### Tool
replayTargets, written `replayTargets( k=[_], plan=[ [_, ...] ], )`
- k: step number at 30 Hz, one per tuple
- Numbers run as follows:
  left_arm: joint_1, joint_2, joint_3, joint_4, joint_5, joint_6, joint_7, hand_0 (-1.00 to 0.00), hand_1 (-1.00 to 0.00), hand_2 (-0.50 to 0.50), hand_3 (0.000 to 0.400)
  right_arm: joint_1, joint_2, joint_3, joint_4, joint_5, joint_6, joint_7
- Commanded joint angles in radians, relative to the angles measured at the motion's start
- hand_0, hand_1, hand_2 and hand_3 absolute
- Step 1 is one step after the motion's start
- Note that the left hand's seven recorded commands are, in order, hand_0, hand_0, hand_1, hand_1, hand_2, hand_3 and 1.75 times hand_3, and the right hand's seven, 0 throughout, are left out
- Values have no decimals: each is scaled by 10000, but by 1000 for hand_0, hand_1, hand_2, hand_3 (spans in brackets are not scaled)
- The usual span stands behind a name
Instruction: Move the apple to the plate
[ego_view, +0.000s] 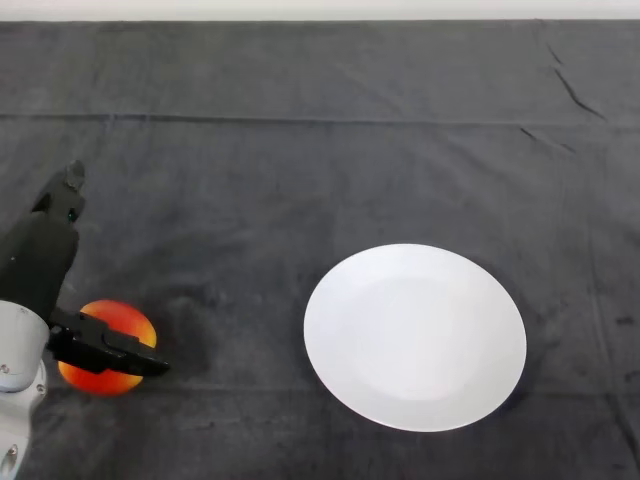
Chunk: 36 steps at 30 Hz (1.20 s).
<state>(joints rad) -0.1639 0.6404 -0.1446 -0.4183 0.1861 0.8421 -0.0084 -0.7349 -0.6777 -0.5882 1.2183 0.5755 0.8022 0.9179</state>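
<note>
A red and yellow apple (118, 325) lies on the dark cloth at the lower left. My left hand (40, 262) is right beside it on its left. The thumb (105, 352) reaches to the right across the front of the apple and hides part of it. The fingers (66, 192) point straight away toward the far side, apart from the apple. The hand is open. A round white plate (415, 336) lies flat to the right of centre, about a plate's width from the apple, with nothing on it.
The dark cloth (300, 170) covers the whole table, with a fold line across the far part and small creases at the far right. The table's far edge runs along the top of the view.
</note>
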Motion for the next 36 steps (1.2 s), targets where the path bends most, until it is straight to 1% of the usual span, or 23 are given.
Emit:
replayTargets(
  k=[1, 5, 9, 17, 22, 24, 25, 27, 28, 36],
  plan=[
    [338, 374, -35, 361, 444, -152, -17, 0, 0, 0, 0, -197, -216, -166, 41, -17, 39, -16],
    [437, 257, -247, 602, 600, -163, 43, 0, 0, 0, 0, -197, -216, -166, 41, -16, 39, -16],
    [517, 251, -423, 911, 697, -184, -50, 0, 0, 0, 0, -196, -215, -165, 40, -16, 38, -17],
    [355, 114, -947, 1559, 877, -74, -301, 0, 0, 0, 0, -196, -215, -164, 39, -15, 37, -17],
    [233, 91, -1120, 2064, 876, -207, -520, 0, 0, 0, 0, -195, -215, -163, 38, -15, 36, -18],
    [80, 123, -1151, 2251, 862, -210, -677, -627, 0, -314, 251, -195, -214, -163, 38, -14, 36, -18],
    [18, 136, -1152, 2309, 858, -209, -735, -1000, -35, -482, 400, -194, -214, -163, 37, -14, 36, -18],
    [-55, 141, -1143, 2398, 862, -236, -804, -1000, -824, -88, 400, -194, -214, -163, 37, -14, 36, -19],
    [-64, 133, -1134, 2425, 868, -262, -810, -1000, -1000, 0, 400, -194, -214, -162, 37, -14, 36, -19],
    [-236, 57, -920, 2597, 939, -509, -766, -1000, -1000, 0, 400, -192, -212, -162, 34, -13, 35, -21]
  ],
)
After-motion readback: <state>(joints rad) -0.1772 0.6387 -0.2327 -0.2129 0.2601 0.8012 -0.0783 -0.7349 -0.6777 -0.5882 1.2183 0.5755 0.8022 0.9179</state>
